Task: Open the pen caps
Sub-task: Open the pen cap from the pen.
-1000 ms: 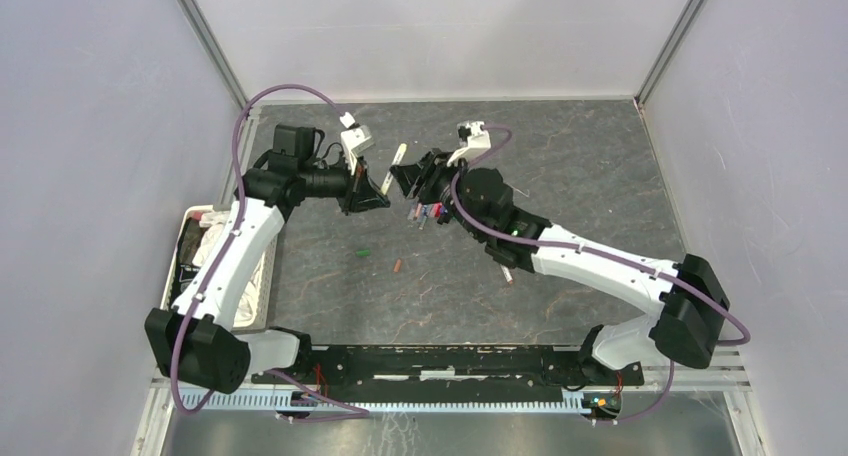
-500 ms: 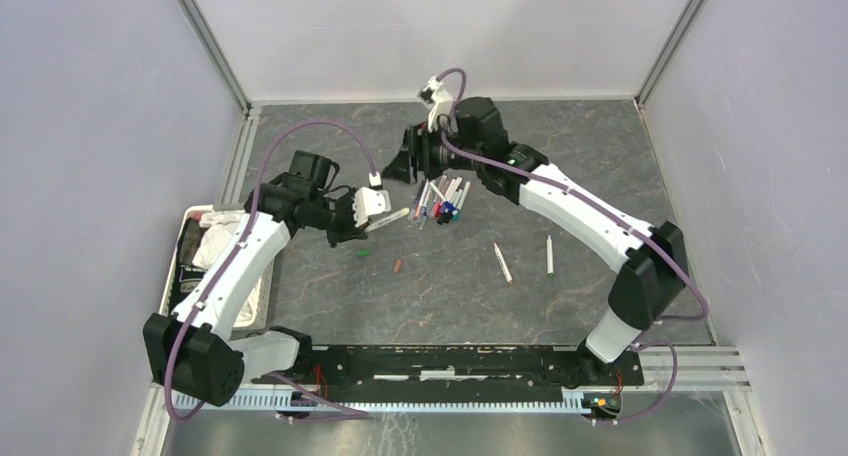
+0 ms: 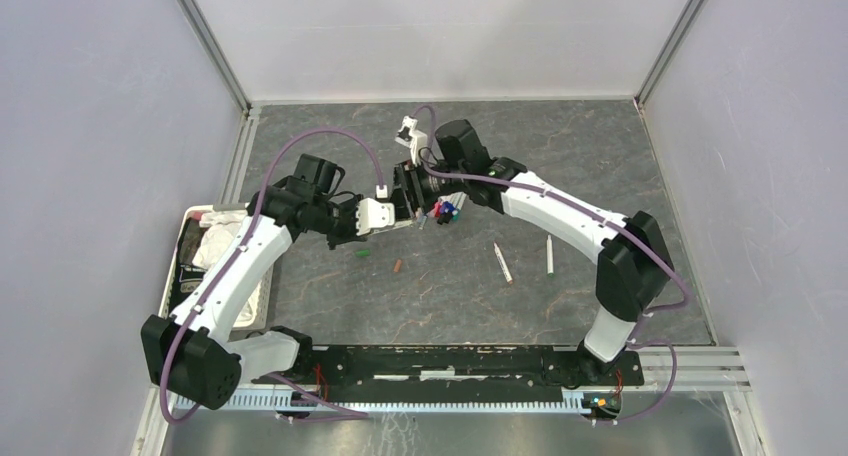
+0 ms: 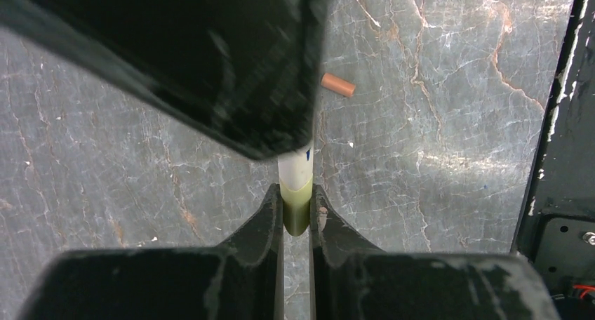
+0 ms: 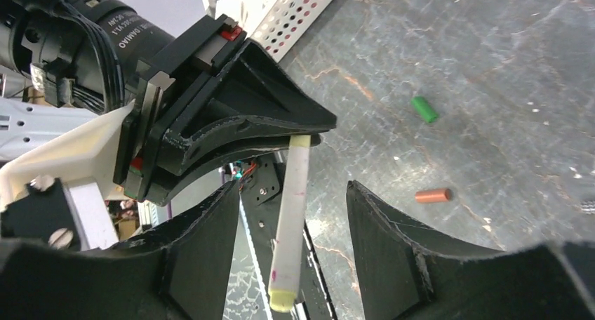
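Your left gripper [image 4: 297, 209] is clenched on one yellowish end of a pen [image 5: 289, 225]. The right gripper [image 5: 293, 187] is released, with one finger at each side of the barrel and touching nothing. The pen looks light, stiff and smooth, so it may slip. I would take hold at the free end, probably the cap [image 5: 281, 300], which sits deep between the right jaws. The right wrist view shows the whole barrel. The left wrist view shows only the clamped end, and the top view shows only part of the pen.
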You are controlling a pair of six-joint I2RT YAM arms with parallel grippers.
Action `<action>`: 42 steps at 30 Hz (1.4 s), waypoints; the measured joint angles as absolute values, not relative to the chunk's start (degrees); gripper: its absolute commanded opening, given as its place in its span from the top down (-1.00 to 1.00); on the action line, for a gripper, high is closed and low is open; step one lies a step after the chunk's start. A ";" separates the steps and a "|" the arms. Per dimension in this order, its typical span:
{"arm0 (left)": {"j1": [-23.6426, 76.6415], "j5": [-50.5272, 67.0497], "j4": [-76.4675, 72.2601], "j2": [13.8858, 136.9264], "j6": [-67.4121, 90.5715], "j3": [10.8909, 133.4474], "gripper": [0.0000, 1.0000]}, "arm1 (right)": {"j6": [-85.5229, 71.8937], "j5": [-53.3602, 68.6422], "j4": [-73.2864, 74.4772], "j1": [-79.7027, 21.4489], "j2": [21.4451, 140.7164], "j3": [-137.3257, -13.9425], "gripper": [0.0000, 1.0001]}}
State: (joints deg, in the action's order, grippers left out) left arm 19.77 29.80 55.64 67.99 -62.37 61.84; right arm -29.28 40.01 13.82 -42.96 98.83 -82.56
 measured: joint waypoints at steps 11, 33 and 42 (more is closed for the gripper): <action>20.62 28.29 55.68 67.66 -64.07 61.84 0.95 | -29.34 43.33 13.19 -45.91 103.66 -82.24 0.38; 21.15 31.92 56.97 68.34 -65.41 61.87 0.24 | -29.58 43.68 10.31 -45.84 102.19 -76.51 1.00; 21.10 33.47 57.56 69.28 -65.41 61.98 0.91 | -31.38 44.16 6.48 -45.84 101.06 -74.91 1.00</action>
State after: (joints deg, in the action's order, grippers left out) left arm 21.10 33.47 57.56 69.28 -65.41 61.98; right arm -31.38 44.16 6.48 -45.84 101.06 -74.91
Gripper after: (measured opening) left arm 0.224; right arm 0.197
